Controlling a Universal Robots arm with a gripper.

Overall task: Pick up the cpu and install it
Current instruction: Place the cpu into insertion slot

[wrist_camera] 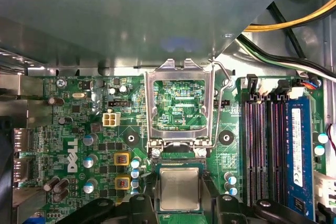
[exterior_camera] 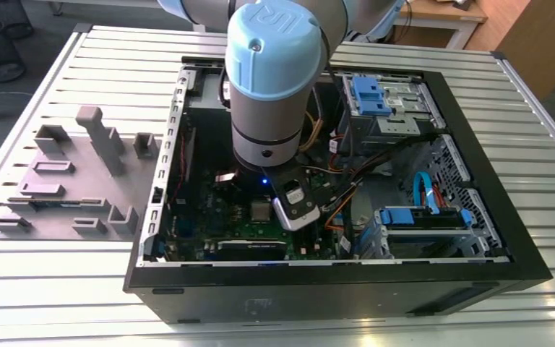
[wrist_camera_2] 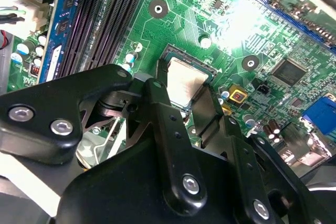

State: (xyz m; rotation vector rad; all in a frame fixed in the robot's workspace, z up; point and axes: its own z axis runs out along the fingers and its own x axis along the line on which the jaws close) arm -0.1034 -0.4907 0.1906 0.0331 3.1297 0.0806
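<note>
The cpu (wrist_camera: 179,188) is a small square chip with a silvery-grey top. It lies level in or just over the socket on the green motherboard (wrist_camera: 79,129). My gripper (wrist_camera: 179,192) straddles it, a black finger against each of two opposite edges, shut on the chip. In the second wrist view the cpu (wrist_camera_2: 185,83) shows between the fingertips (wrist_camera_2: 157,95) of the gripper (wrist_camera_2: 184,95). The hinged metal socket frame (wrist_camera: 179,74) stands flipped open beside the socket. In the exterior view the arm (exterior_camera: 272,94) reaches straight down into the open computer case (exterior_camera: 335,289).
Memory slots (wrist_camera: 262,150) and a blue memory module (wrist_camera: 296,150) run alongside the socket. Yellow and black cables (wrist_camera: 294,24) and a grey metal panel (wrist_camera: 131,14) lie beyond the frame. Drive cages (exterior_camera: 384,101) fill the case's side at the exterior view's right; grey fixture blocks (exterior_camera: 75,181) stand at the exterior view's left.
</note>
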